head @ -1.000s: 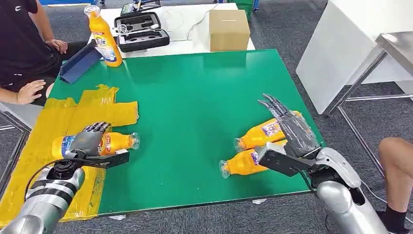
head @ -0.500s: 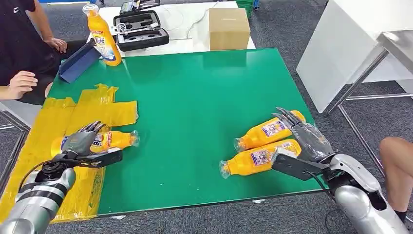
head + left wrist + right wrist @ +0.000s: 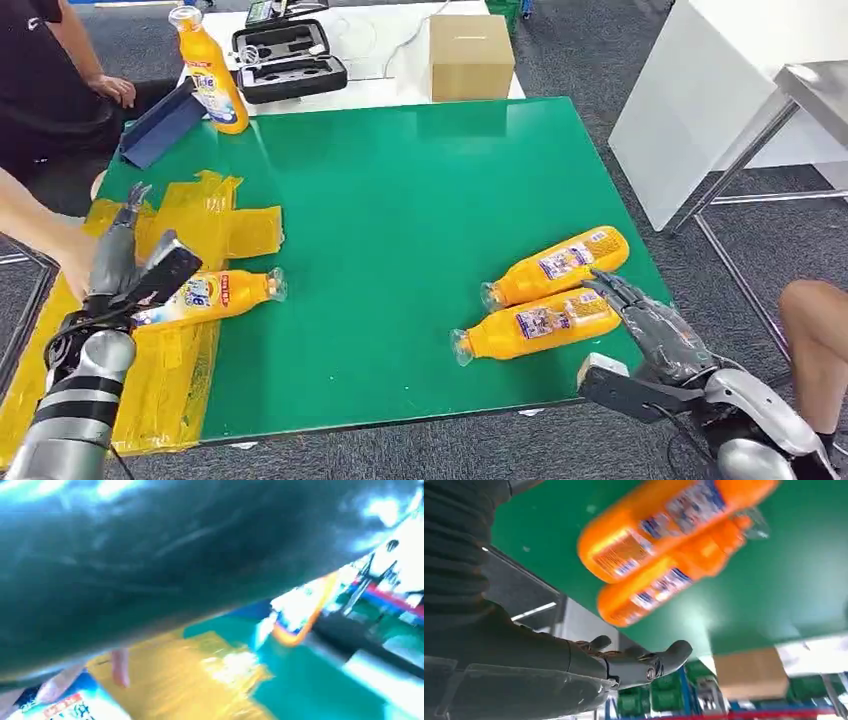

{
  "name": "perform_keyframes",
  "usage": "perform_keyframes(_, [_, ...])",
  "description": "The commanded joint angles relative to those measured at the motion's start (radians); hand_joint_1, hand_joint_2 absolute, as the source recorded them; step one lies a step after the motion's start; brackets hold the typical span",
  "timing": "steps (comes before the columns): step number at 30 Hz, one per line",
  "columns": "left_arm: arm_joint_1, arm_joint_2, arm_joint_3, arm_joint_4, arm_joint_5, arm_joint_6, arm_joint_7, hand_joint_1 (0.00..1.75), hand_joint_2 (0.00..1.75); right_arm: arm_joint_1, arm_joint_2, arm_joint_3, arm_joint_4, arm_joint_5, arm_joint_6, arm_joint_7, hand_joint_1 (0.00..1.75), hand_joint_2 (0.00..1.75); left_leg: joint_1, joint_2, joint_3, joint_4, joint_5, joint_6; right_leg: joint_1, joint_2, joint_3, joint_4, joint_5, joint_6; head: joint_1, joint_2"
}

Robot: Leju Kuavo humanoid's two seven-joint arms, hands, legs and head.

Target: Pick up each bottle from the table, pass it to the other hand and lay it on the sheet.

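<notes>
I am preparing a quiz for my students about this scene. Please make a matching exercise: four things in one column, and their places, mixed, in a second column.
1. upright bottle
2. cardboard box
3. left hand
4. right hand

a. by the two lying bottles
b. on the white table
c. raised over the yellow sheet
d. far left corner of the green table

Pairs: 1-d, 2-b, 3-c, 4-a

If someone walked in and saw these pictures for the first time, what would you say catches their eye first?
Most likely the bright orange bottles on the green table: two bottles lie side by side near the right edge, just ahead of the right hand. A third bottle lies on the yellow sheet at the left, with the left hand raised beside it, holding nothing. An upright bottle stands at the far left corner.
</notes>
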Motion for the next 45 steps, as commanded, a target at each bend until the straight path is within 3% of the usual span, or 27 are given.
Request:
perform_keyframes(1, [0.014, -0.089, 0.042, -0.174, 0.122, -0.061, -0.015, 0.0, 0.0, 0.003, -0.113, -0.015, 0.079, -0.049, 0.079, 0.058, 0.0, 1.75, 0.0, 0.0, 0.001, 0.001, -0.001, 0.0, 0.001, -0.002, 0.002, 0.0, -0.001, -0.001, 0.0, 0.0])
perform_keyframes(5, [0.075, -0.1, -0.034, -0.284, 0.152, -0.079, -0.006, 0.0, 0.0, 0.029, -0.151, -0.053, 0.1, -0.047, 0.088, 0.073, 0.0, 1.75, 0.0, -0.002, 0.004, 0.001, -0.002, 0.0, 0.001, -0.004, 0.005, -0.001, -0.002, -0.001, 0.0, 0.0])
perform_keyframes(10, [0.088, -0.104, -0.088, -0.328, 0.17, -0.08, -0.004, 0.0, 0.0, -0.082, -0.135, -0.013, 0.188, -0.036, 0.131, 0.074, 0.0, 1.75, 0.001, 0.001, 0.005, 0.0, -0.002, 0.0, 0.001, 0.0, 0.005, -0.002, -0.001, -0.001, 0.0, 0.0])
perform_keyframes(22, [0.087, -0.095, -0.092, -0.325, 0.172, -0.078, -0.009, 0.0, 0.0, -0.102, -0.129, 0.005, 0.203, -0.034, 0.137, 0.073, 0.0, 1.75, 0.0, 0.001, 0.003, 0.0, -0.001, 0.0, 0.001, 0.0, 0.004, -0.001, 0.0, -0.001, 0.0, 0.0])
perform_keyframes(27, [0.094, -0.098, -0.131, -0.353, 0.155, -0.051, -0.039, 0.0, 0.0, -0.241, -0.109, 0.115, 0.314, -0.014, 0.171, 0.061, 0.0, 1.75, 0.001, 0.003, 0.005, 0.0, -0.002, 0.0, 0.001, 0.002, 0.006, -0.002, 0.0, -0.001, 0.0, 0.0])
perform_keyframes(45, [0.081, -0.112, -0.17, -0.328, 0.172, -0.034, -0.042, 0.0, 0.0, -0.518, 0.049, 0.457, 0.593, 0.076, 0.14, 0.034, 0.0, 1.75, 0.001, 0.005, 0.006, -0.001, -0.002, 0.0, 0.002, 0.003, 0.006, -0.002, 0.001, -0.001, 0.0, 0.0])
